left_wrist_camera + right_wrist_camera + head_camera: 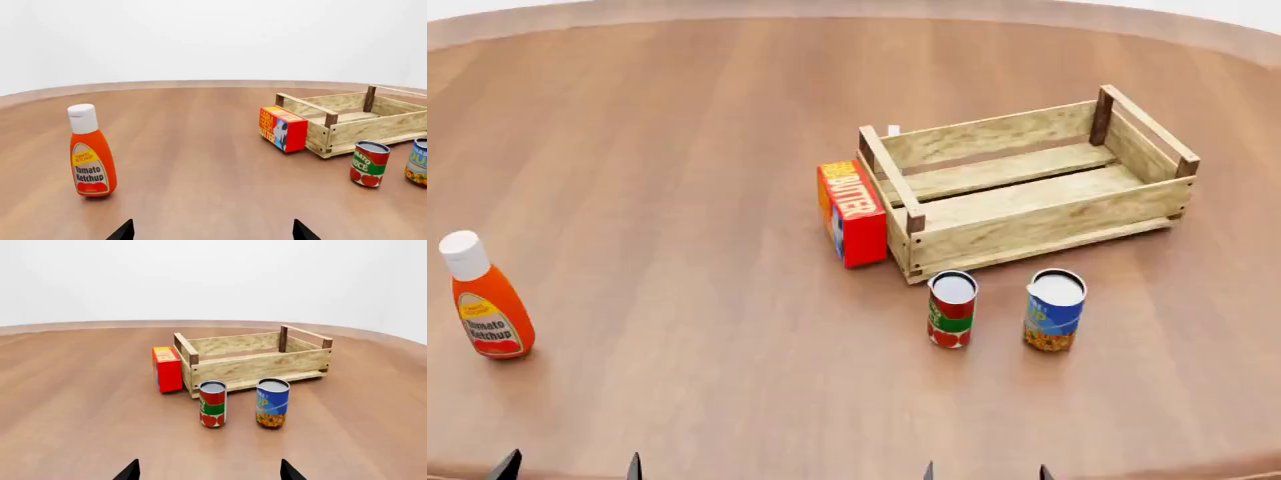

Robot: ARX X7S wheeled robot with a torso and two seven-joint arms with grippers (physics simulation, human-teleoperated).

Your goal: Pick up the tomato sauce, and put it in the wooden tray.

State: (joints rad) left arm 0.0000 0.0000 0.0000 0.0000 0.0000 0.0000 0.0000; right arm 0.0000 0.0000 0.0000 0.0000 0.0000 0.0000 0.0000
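Note:
The tomato sauce can [952, 309], red and green with a pale top, stands upright on the table just in front of the wooden tray [1034, 222]. It also shows in the right wrist view [213, 403] and the left wrist view [369, 163]. The tray [257, 368] is empty, also seen in the left wrist view [373, 130]. My left gripper [567, 467] and right gripper [985, 472] are both open and empty at the near table edge, only the fingertips showing. The right gripper [209, 471] sits well short of the can.
A blue-and-yellow can [1054, 309] stands right of the tomato sauce. A red butter box [851, 213] leans against the tray's left end. An orange ketchup bottle [483, 298] stands at the far left. The round wooden table [667, 150] stretches around them.

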